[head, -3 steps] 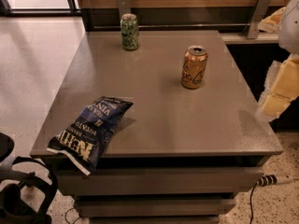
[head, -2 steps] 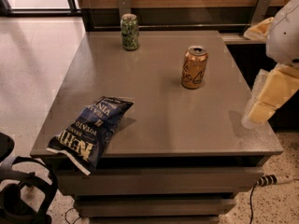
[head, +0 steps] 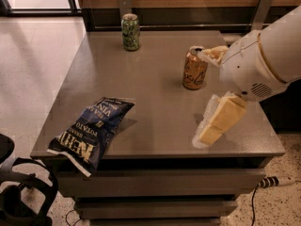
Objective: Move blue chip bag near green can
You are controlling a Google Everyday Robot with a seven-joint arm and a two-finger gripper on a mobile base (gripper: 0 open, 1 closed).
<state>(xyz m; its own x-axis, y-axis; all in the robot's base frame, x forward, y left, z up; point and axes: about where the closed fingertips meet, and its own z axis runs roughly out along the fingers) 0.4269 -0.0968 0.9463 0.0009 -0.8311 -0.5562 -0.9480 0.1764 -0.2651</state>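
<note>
The blue chip bag lies flat at the front left corner of the grey table, its near end hanging slightly over the edge. The green can stands upright at the table's back, left of centre, far from the bag. My gripper hangs from the white arm over the table's front right part, pointing down and to the left. It is well to the right of the bag and holds nothing that I can see.
A gold can with black markings stands upright at the right of the table, just behind my gripper and beside the arm. A wooden wall with metal brackets runs behind the table. A black object and a cable are on the floor.
My arm has swung left from the right edge, further over the table, bringing the gripper closer to the front right part. The bag and both cans have not moved.
</note>
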